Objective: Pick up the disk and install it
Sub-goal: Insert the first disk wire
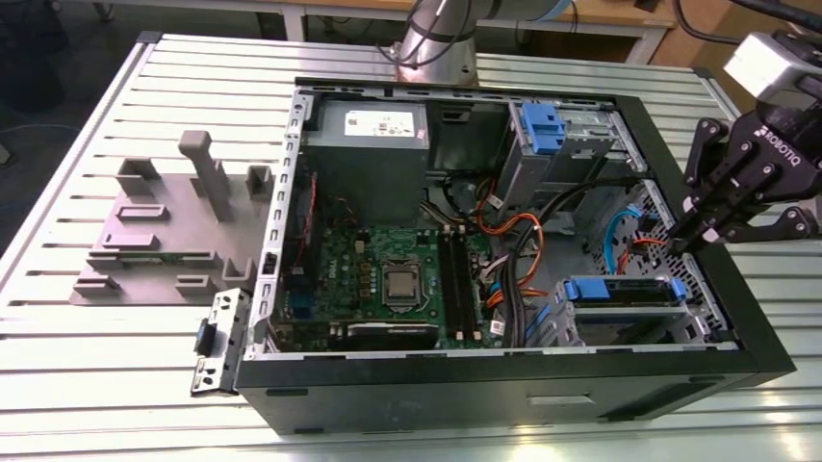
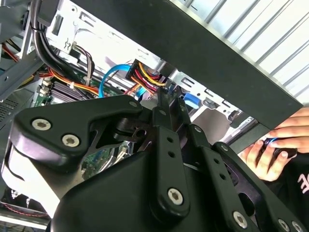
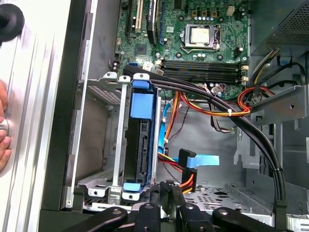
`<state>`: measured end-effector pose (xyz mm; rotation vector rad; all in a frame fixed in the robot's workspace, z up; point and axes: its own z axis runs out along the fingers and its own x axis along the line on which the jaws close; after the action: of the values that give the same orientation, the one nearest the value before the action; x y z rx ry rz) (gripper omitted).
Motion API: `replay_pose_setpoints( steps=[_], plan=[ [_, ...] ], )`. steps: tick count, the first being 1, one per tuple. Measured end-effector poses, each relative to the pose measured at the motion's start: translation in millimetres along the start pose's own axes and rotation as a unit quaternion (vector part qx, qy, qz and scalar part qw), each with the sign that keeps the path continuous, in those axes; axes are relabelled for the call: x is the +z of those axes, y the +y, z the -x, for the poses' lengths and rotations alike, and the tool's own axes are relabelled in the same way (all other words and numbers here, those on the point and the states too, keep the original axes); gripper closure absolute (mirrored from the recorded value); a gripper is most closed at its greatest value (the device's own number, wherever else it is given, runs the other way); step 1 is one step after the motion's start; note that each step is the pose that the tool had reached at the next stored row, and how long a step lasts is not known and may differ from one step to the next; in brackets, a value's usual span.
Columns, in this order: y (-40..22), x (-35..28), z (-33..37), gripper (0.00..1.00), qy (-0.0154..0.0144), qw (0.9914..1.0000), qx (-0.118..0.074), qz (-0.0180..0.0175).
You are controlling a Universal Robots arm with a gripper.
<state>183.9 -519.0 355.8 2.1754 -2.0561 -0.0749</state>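
Near the grey metal cage (image 3: 115, 145) holding the blue-railed disk (image 3: 143, 145), the black pincer (image 3: 172, 189) hangs slightly open.

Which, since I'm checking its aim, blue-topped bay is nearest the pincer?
The low bay next to the pincer, not the tall bay nearer the power supply.

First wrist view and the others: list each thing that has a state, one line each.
Computer case: side open.
Disk: seated in its cage, between blue rails.
Gripper: slightly open, empty, near the cage.
Blue cable's connector: loose, apart from the disk.
Processor: bare, no cooler.
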Motion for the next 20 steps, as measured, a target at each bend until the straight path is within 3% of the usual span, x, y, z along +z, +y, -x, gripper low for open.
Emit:
replay_pose_setpoints(
  steps=[2, 4, 13, 14, 16, 17, 20],
  plan=[
    [0.0, -0.1, 0.9, 0.76, 0.0072, 0.99997, 0.000, 0.0004],
    [-0.1, -0.1, 1.7, 0.76, 0.0123, 0.99992, -0.001, 0.0005],
    [-0.4, 0.3, 5.8, 0.75, 0.0143, 0.99986, -0.009, 0.0000],
    [-0.4, 0.3, 6.5, 0.70, 0.0144, 0.99985, -0.010, -0.0001],
    [-0.5, 0.5, 7.5, 0.70, 0.0147, 0.99982, -0.012, -0.0003],
    [-0.6, 0.9, 7.8, 0.63, 0.0149, 0.99980, -0.014, -0.0004],
    [-0.9, 2.5, 8.2, 0.63, 0.0166, 0.99968, -0.019, -0.0008]
  ],
)
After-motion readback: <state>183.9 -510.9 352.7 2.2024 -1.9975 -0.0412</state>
